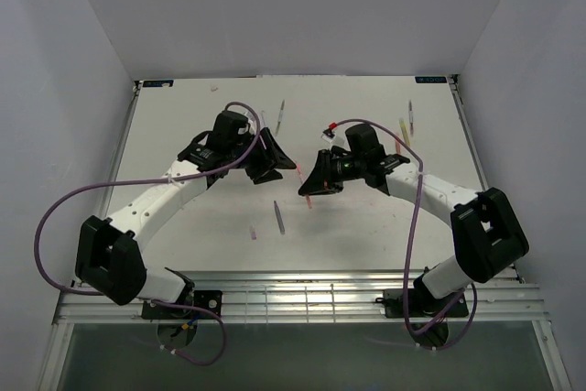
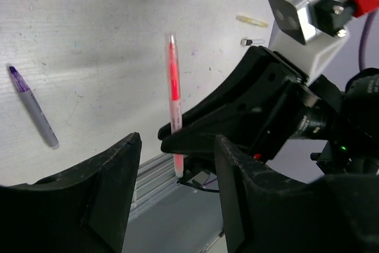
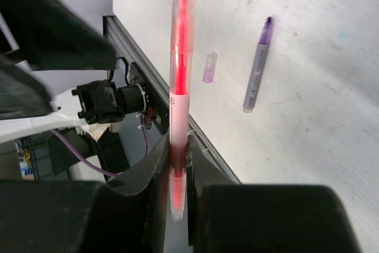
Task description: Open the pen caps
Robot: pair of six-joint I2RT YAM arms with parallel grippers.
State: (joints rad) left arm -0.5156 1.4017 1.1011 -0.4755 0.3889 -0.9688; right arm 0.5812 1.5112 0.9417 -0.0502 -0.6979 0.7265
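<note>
The right tool is clamped tight on the lower part of a slim clear plastic pen with a red core. It holds this red pen up off the white bench — a short end pokes out below the jaws and the long end stands free. The left tool faces the red pen with its jaws spread wide, gripping nothing and not touching it. The red pen's cap looks to be the slightly wider clear sleeve on the free end, though I cannot be sure. Beyond the red pen lie a thin purple pen, already bared, and its small purple cap just beside it. To pull well, bring the left tool around the sleeve alone, square to the barrel. Close firmly, then draw straight along the pen's axis — a sideways tug could twist it loose.
</note>
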